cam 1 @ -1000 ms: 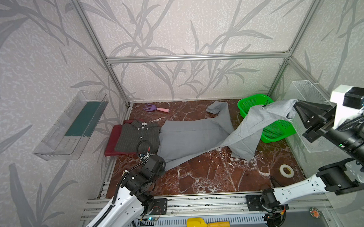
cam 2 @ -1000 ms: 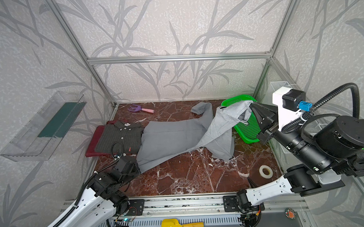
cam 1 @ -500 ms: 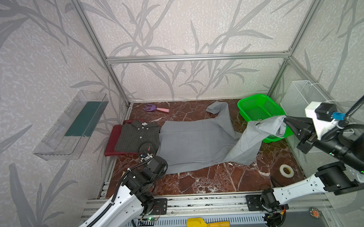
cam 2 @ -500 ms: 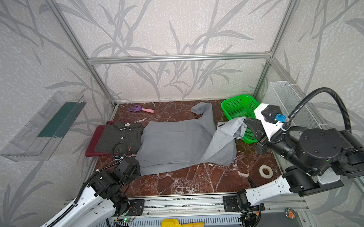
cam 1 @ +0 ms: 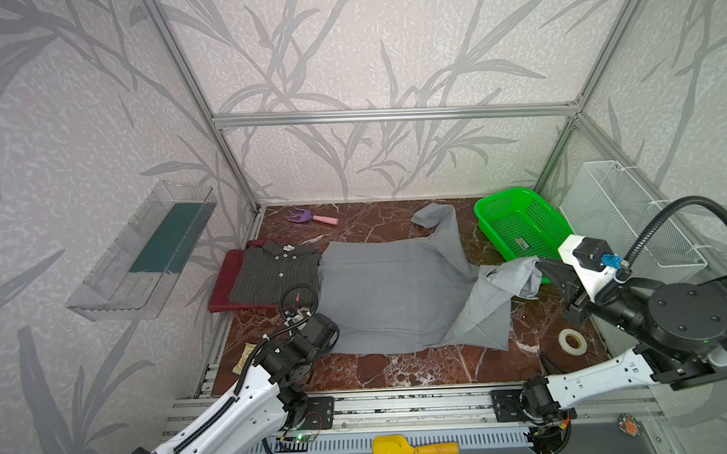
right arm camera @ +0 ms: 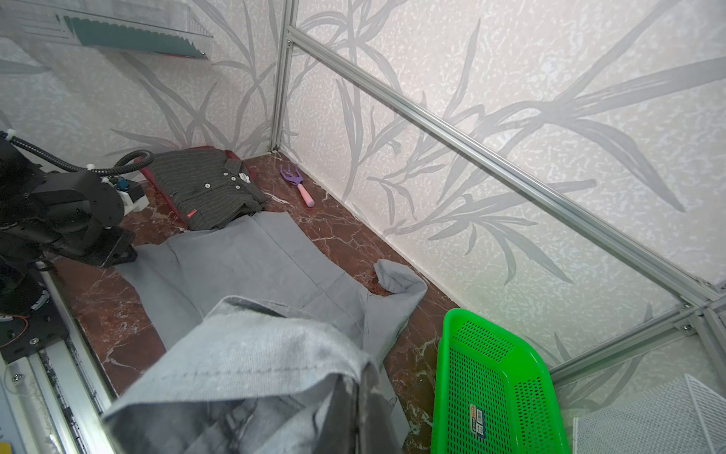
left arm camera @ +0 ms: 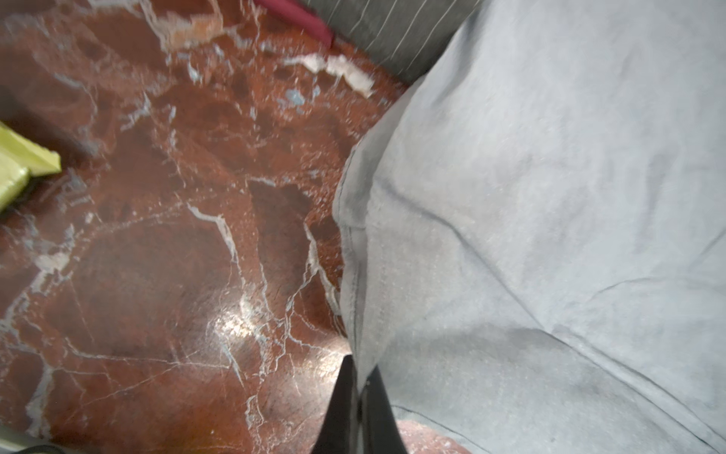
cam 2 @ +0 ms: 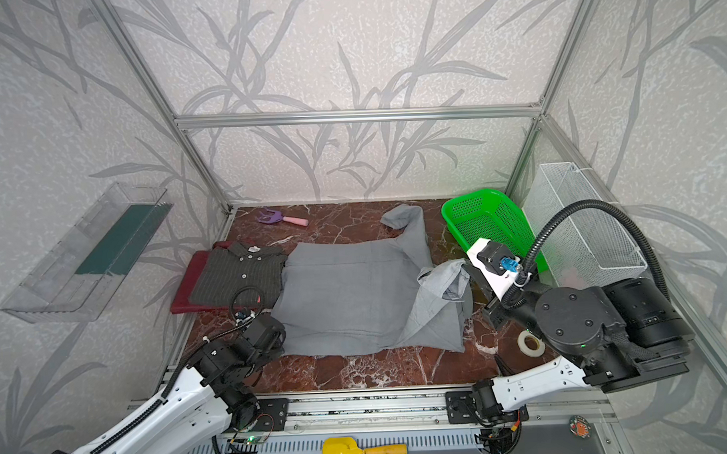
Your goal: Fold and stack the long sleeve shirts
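Note:
A light grey long sleeve shirt (cam 1: 389,293) (cam 2: 347,299) lies spread across the middle of the marble table, one sleeve (cam 1: 440,221) bent toward the back wall. My left gripper (left arm camera: 359,373) is shut on its near left edge, low at the table. My right gripper (cam 1: 540,267) (right arm camera: 358,393) is shut on a bunched right part of the same shirt (right arm camera: 251,353), held a little above the table beside the green basket. On the left, a folded dark grey pinstriped shirt (cam 1: 276,272) rests on a folded maroon shirt (cam 1: 220,283).
The green mesh basket (cam 1: 520,231) stands at the back right, with a white wire basket (cam 1: 627,219) on the right wall. A tape roll (cam 1: 571,341) lies near right. A purple and pink toy rake (cam 1: 311,217) lies at the back, and a yellow shovel (cam 1: 403,449) sits below the front rail.
My right gripper has come down and in toward the left with the shirt's right part; the cloth no longer stretches over the basket and hangs slack. The left gripper has barely shifted.

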### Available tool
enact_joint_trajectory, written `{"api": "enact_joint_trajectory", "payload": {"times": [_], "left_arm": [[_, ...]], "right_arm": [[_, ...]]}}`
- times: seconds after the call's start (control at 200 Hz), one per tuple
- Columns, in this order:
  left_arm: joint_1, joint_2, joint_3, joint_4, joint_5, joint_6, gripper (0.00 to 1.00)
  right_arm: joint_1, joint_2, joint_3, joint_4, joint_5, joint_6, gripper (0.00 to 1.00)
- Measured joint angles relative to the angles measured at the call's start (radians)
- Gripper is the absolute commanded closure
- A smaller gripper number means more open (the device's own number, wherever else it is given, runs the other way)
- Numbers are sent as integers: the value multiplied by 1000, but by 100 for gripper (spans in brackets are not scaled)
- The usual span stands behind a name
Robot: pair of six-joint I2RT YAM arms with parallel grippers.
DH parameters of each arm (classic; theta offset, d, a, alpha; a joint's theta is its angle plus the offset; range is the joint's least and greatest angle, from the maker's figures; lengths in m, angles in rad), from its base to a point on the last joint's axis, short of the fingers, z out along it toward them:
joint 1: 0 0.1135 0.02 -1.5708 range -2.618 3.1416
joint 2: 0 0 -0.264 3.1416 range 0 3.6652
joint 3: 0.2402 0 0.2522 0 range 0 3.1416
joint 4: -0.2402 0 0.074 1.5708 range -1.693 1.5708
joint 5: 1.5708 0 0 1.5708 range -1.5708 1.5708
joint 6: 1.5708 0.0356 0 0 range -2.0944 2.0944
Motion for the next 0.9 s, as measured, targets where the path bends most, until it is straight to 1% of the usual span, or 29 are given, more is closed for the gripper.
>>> {"api": "enact_joint_trajectory", "payload": {"times": [0.15, 0.24, 0.39, 0.455, 0.485, 0.525, 0.61, 0.67, 0.775, 0.9], "left_arm": [[-4, -7, -63, 5, 31, -31, 100], [-4, -7, -67, 6, 32, -37, 100], [-4, 21, -34, 0, 9, -36, 100], [-4, 45, -10, 3, -7, -35, 100], [-4, 59, 2, 5, -16, -34, 100], [-3, 79, 18, 5, -25, -32, 100], [4, 127, 61, 9, -42, -20, 100], [13, 165, 89, 14, -49, -10, 100], [42, 220, 119, 31, -47, 11, 100], [82, 281, 146, 44, -33, 37, 100]], "right_arm": [[-6, -11, -78, 30, -21, 22, 100], [-27, -24, -121, 50, -30, 23, 100], [-119, -42, -148, 110, -62, -14, 100], [-201, -32, -135, 134, -108, -42, 100], [-256, -21, -127, 142, -142, -55, 100], [-349, 0, -112, 152, -203, -70, 100], [-589, 53, -100, 186, -367, -100, 100], [-721, 90, -100, 205, -480, -116, 100], [-876, 165, -60, 223, -640, -140, 100], [-1000, 259, 36, 246, -789, -157, 100]]}}
